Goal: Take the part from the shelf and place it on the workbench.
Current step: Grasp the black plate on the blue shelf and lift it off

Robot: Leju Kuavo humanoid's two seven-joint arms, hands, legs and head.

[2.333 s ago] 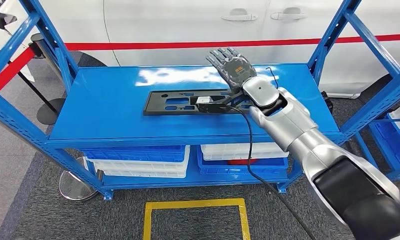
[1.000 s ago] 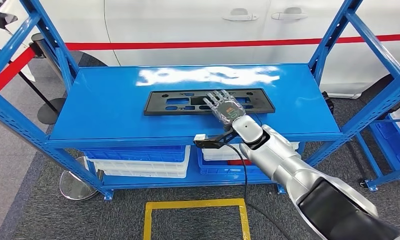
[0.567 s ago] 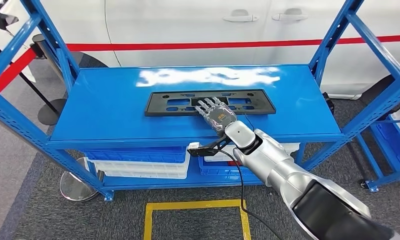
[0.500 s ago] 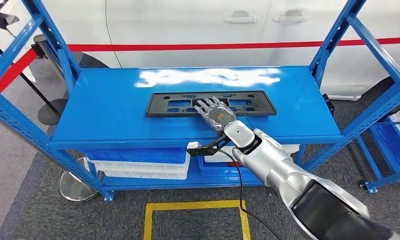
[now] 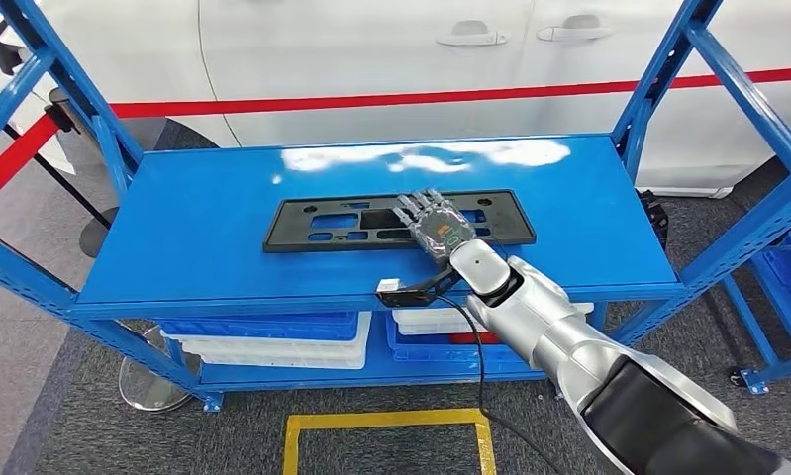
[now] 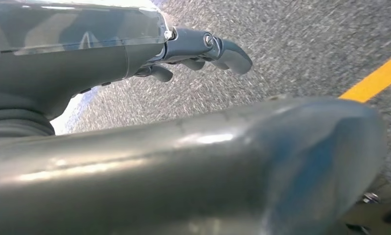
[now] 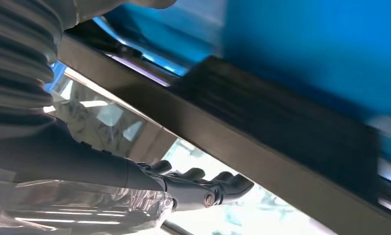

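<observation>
The part (image 5: 322, 223) is a long flat black plate with cut-outs. It lies on the top board of the blue shelf (image 5: 193, 188), a little toward the front. My right hand (image 5: 436, 226) lies flat on the plate's right half with its fingers stretched out toward the back, gripping nothing. In the right wrist view the plate's dark edge (image 7: 262, 132) runs across the blue board, with the fingers (image 7: 203, 188) straight beside it. My left hand (image 6: 198, 44) hangs over the grey floor, fingers loosely bent and holding nothing.
Blue and white bins (image 5: 272, 341) sit on the shelf's lower level. Blue uprights (image 5: 668, 69) stand at the shelf's corners. A white car (image 5: 371, 49) with a red tape line is behind it. A yellow floor marking (image 5: 386, 424) and a stand's round base (image 5: 153, 381) lie in front.
My right hand came back from the rear of the shelf and dropped onto the plate's right half. The whole picture has shifted lately, so the camera moved.
</observation>
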